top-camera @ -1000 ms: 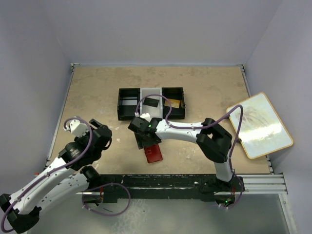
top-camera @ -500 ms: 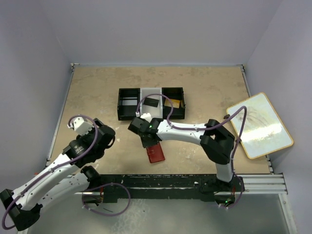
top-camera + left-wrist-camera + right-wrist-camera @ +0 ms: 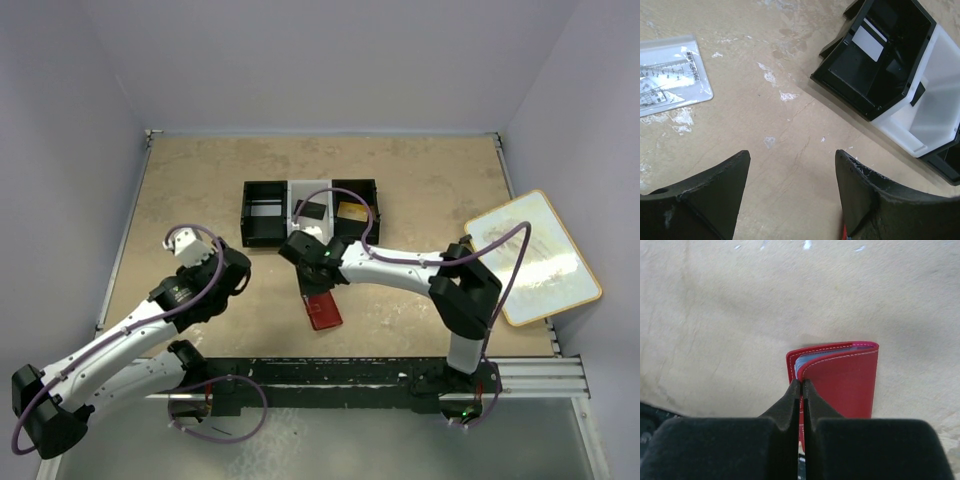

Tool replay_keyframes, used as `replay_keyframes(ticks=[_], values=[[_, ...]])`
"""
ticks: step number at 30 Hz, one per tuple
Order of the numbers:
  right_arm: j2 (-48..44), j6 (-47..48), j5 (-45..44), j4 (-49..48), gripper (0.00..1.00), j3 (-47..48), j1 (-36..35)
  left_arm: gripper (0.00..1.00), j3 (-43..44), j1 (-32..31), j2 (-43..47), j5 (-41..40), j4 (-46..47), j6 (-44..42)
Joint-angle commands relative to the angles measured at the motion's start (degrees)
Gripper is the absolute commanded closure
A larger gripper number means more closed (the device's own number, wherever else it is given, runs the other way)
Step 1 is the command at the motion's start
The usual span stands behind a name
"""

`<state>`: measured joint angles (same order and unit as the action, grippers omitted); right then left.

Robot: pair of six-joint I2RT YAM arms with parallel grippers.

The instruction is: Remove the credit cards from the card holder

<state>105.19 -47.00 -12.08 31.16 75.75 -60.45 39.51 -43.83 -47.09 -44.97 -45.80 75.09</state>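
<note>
Now, to the left of the tray point(image 3: 243, 212), a clear packet point(image 3: 670, 75) is seen flat on the table. The left gripper point(image 3: 790, 165) is held over bare table on that same side, a little nearer than the tray, its jaws spread wide with nothing between them. Just in front of the tray the red holder point(image 3: 845, 380) lies on the table, its cover parted a crack so that pale blue lining is shown. The right gripper point(image 3: 800, 385) is pinched tight on one edge of the holder, and a sliver of red appears to be caught between the fingers. No cards can be made out. Trouble could be met from here. With only a thin edge pinched and the other half not pinned down, the whole holder may be dragged or lifted rather than opened. So slight a grip could also be lost, and the cover would drop shut. If the holder is twisted as it is pulled, the cards could be left wedged inside.
</note>
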Motion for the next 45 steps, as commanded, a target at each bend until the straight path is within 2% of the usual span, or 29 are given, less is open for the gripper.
replay_keyframes(ticks=[1, 6, 10, 12, 16, 19, 23, 25, 27, 31, 35, 41, 45], values=[[-8.48, 1.50, 8.75, -9.42, 1.00, -2.49, 0.38, 0.33, 1.35, 0.32, 0.58, 0.16, 2.47, -2.29], [-14.55, -0.47, 19.82, -20.95, 1.00, -7.11, 2.93, 0.33, 2.38, 0.25, 0.82, -0.57, 2.00, -2.59], [-17.43, -3.16, 29.11, -31.17, 1.00, -16.92, 9.37, 0.33, 2.96, 0.26, 0.63, -0.88, 2.08, -3.31], [-17.22, -3.80, 33.05, -37.35, 1.00, -22.37, 11.75, 0.34, 2.95, 0.30, 0.26, -0.50, 2.64, -3.86], [-12.53, -3.01, 35.33, -39.35, 1.00, -28.59, 14.28, 0.34, 1.98, 0.27, -1.37, 2.57, 6.76, -6.85], [-12.16, -2.26, 32.65, -38.74, 1.00, -31.23, 14.96, 0.33, 1.34, 0.26, -3.03, 6.50, 10.49, -9.90], [-15.68, 1.22, 22.17, -30.15, 0.99, -30.37, 15.98, 0.33, 0.84, 0.25, -5.51, 11.21, 13.88, -12.66], [-17.57, 3.29, 19.80, -26.58, 0.91, -29.58, 16.78, 0.33, 0.74, 0.24, -6.88, 13.15, 15.57, -14.14], [-19.05, 5.50, 18.68, -23.30, 0.74, -28.54, 16.85, 0.32, 0.44, 0.26, -8.21, 15.15, 17.16, -15.75], [-23.25, 6.90, 13.14, -19.87, 0.61, -26.70, 16.51, 0.25, -0.31, 0.29, -10.76, 16.82, 17.95, -14.07], [-25.41, 6.73, 14.58, -19.72, 0.60, -26.10, 14.37, 0.27, -2.87, 0.24, -11.57, 18.91, 20.54, -11.57], [-17.69, 2.04, 6.40, -13.18, 0.61, -19.26, 4.23, 0.45, -7.43, 0.25, -11.94, 26.49, 27.97, -9.84], [-12.41, -0.33, 1.87, -8.75, 0.64, -15.47, 1.05, 0.51, -11.09, 0.19, -14.80, 32.51, 34.17, -8.98]])
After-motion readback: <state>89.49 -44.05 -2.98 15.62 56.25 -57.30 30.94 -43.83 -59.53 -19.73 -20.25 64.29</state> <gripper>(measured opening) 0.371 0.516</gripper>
